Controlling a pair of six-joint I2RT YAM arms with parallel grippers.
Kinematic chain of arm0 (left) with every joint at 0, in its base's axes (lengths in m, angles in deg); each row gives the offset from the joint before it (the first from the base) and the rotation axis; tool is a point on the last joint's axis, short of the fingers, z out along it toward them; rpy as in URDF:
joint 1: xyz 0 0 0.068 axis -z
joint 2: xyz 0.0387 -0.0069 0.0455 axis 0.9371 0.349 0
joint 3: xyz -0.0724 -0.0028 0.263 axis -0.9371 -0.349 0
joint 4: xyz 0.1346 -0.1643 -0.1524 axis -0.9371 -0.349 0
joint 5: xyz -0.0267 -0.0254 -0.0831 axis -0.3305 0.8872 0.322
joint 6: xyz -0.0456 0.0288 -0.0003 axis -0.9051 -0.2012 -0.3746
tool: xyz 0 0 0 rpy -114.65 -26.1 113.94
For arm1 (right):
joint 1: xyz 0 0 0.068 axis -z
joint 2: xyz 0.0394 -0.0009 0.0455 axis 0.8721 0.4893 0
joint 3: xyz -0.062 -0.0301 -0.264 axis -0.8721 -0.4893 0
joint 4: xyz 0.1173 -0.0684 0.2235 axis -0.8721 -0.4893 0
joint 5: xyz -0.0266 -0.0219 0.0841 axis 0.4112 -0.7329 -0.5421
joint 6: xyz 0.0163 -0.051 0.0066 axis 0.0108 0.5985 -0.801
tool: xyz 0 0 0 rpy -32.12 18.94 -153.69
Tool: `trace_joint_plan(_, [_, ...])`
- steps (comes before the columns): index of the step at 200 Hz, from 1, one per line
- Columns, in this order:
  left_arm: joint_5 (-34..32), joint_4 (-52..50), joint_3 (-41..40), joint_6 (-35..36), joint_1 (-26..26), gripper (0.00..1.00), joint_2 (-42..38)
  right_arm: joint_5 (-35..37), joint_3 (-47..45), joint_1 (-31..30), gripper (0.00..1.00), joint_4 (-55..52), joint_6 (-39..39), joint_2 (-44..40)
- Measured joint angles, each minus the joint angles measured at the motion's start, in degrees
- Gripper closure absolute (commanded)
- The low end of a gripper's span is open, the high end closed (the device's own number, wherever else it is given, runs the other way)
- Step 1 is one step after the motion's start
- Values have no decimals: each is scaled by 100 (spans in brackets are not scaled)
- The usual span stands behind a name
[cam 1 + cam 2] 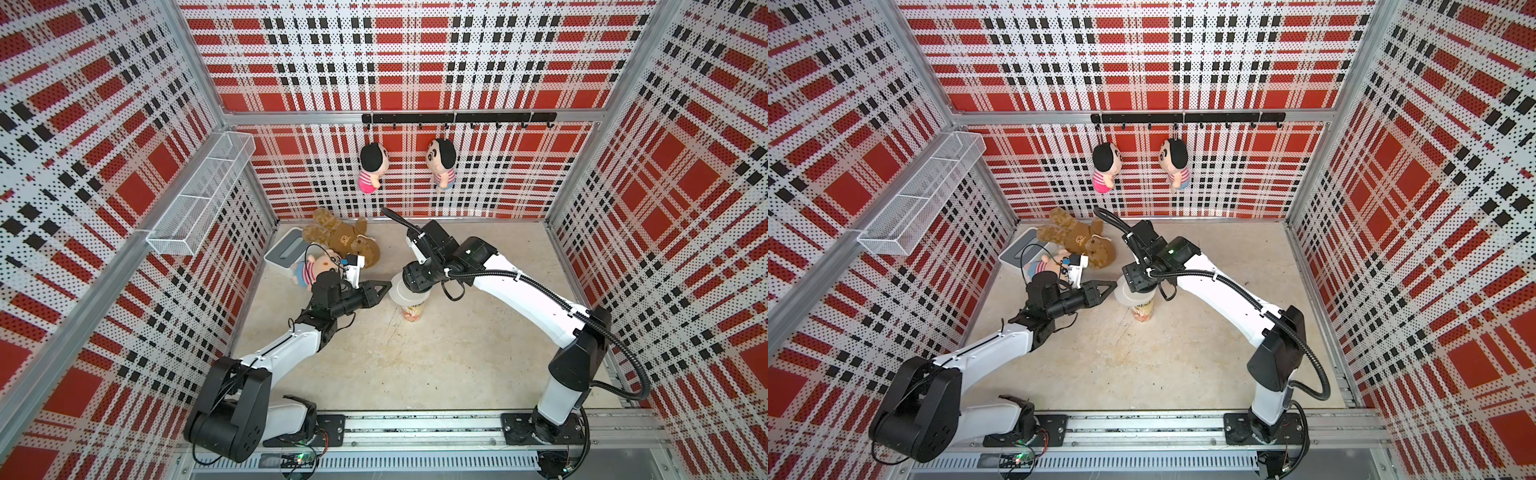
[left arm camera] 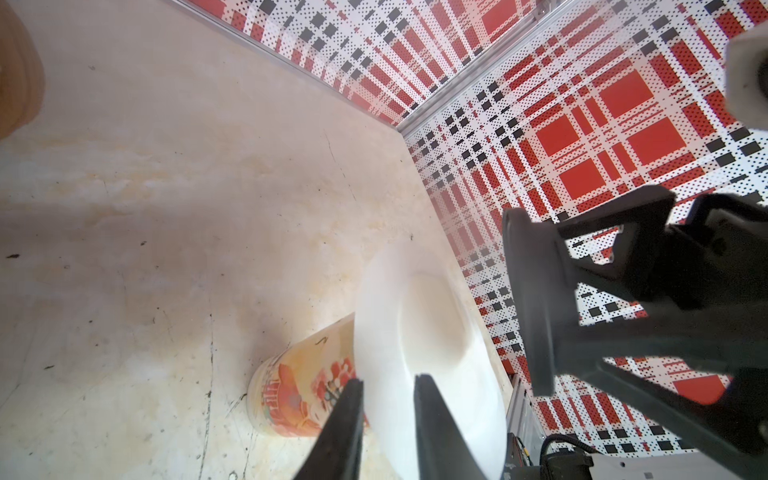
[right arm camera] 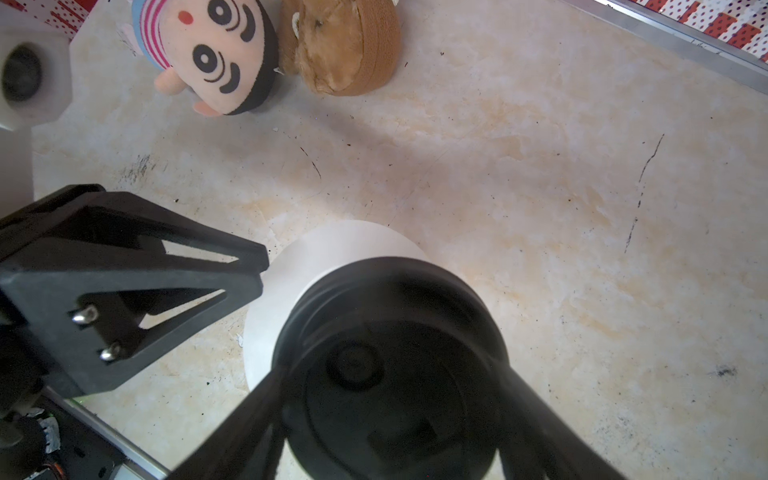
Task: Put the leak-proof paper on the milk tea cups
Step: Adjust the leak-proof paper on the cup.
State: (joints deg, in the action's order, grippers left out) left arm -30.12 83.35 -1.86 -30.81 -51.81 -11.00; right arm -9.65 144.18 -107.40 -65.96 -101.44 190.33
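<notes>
Thin white paper sheet (image 2: pixel 415 332) on orange-printed cup (image 2: pixel 299 390).
At 9 o'clock, left gripper (image 2: pixel 388 380) ajar astride its edge; right gripper (image 3: pixel 392 370) grips black round lid (image 3: pixel 374 291).

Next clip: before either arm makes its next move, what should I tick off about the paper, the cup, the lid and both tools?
1. leak-proof paper covers the mouth of the cup: ok, it lies across the top, dimpled in the middle.
2. Cup upright: ok.
3. left tool free of the paper: not ok, its jaws stand apart astride the sheet's edge.
4. right tool holds the black lid: ok, shut on it.
5. Lid apart from the paper: ok, a gap shows in the left wrist view.
6. Lid centred over the cup: cannot tell.
</notes>
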Motion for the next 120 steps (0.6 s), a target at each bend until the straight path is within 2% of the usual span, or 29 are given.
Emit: trace_joint_plan(120, [79,107,0,-81,33,73,0,-120,2,-55,24,-79,2,-35])
